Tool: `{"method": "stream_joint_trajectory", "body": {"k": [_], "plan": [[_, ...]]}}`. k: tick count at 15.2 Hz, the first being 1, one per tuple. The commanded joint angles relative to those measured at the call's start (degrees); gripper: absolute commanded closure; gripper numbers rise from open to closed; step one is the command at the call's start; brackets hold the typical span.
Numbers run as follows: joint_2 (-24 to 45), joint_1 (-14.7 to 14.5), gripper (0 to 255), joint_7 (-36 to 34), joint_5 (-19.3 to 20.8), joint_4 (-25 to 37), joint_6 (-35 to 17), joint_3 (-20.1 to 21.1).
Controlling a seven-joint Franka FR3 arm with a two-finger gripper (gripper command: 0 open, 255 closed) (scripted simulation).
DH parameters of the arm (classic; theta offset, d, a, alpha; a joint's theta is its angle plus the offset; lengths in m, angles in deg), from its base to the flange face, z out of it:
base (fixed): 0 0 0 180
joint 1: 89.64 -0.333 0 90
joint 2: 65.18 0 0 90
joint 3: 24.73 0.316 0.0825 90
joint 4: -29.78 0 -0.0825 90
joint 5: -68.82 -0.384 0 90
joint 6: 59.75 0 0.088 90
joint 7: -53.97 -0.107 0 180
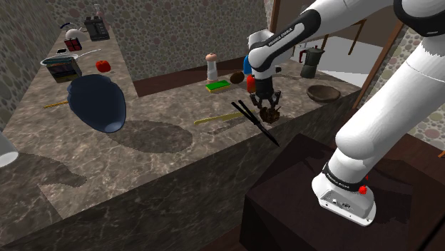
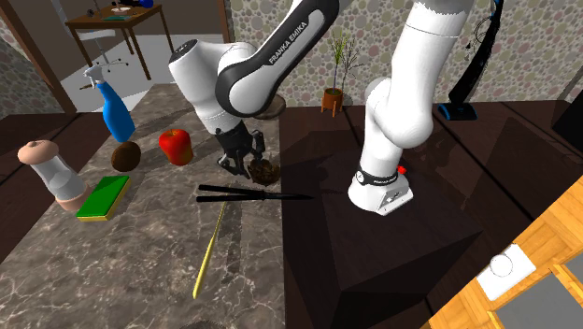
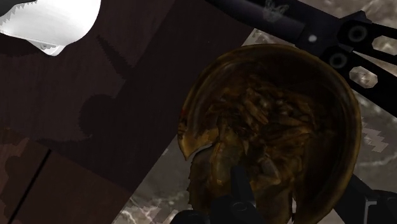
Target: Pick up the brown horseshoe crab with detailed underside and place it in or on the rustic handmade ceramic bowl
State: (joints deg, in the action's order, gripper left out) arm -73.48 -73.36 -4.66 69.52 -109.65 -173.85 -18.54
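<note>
A: Where do we find the horseshoe crab (image 1: 270, 113) in this plate?

B: Between the fingers of the black pincer (image 1: 268, 107), at the edge of the desk (image 1: 164, 139) that borders the dark stand (image 1: 299, 185). The wrist view presents the crab (image 3: 273, 127) with its brown underside, legs and all, turned toward the camera and close to it. One finger (image 3: 238, 194) lies across the shell. We read the pincer as clamped on the crab. Whether the shell is clear of the desk we cannot tell.

A: And the destination?

B: The brown bowl (image 1: 323, 93) rests near the desk's corner, in front of a dark pot (image 1: 310, 63), well apart from the crab.

A: What hazards do we note?

B: Three. First, the hold appears to sit off the shell's centre, so in our judgement the thin, domed carapace could pivot or slide out during the carry. Second, the open black butterfly knife lies just beside the crab, along the same edge, and a low sideways move could sweep it off the desk. Third, the bowl looks shallow and stands close to the desk's edge. A release from too high, or short of the rim, could send the crab bouncing off the desk.
</note>
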Motion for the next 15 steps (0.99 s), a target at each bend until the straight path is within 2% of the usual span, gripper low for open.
{"method": "stream_joint_trajectory", "body": {"k": [1,3,15], "plan": [[0.0,0.0,255,0.0,0.0,0.0,0.0,0.0],[0.0,0.0,255,0.0,0.0,0.0,0.0,0.0],[-4.9,-0.1,255,0.6,-0.4,5.0,9.8,-0.2]]}}
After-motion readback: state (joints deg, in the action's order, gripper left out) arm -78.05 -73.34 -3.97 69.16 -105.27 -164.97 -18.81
